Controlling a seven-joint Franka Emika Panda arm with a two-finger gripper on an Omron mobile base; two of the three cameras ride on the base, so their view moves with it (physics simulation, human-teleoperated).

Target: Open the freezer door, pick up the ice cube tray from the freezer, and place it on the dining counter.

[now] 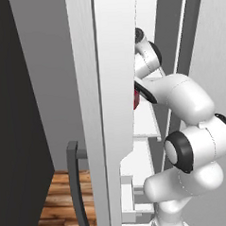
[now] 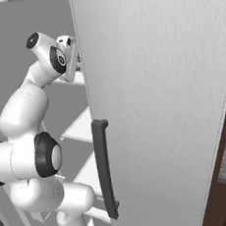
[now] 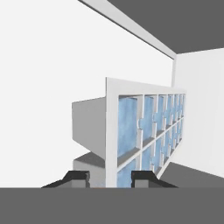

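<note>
White freezer (image 1: 145, 125) walls and shelves were seen behind the open freezer door (image 1: 117, 110), which stood edge-on in the left base view with its dark handle low on the outer side. The arm was seen reaching deep into an upper shelf of the compartment. In the hand view the ice cube tray (image 3: 144, 131) was shown rolled with the camera, its grid of pale blue cubes facing right and its near rim lying between the two dark tips of the gripper (image 3: 110, 177). The tips were seen standing open with a clear gap on either side of that rim, not yet pinching it. A red item (image 1: 137, 100) was glimpsed at the door's edge beside the arm. Opening the door was judged done and the grasp on the tray was judged under way; lifting it out, carrying it across and setting it on the dining counter were judged left to do.
</note>
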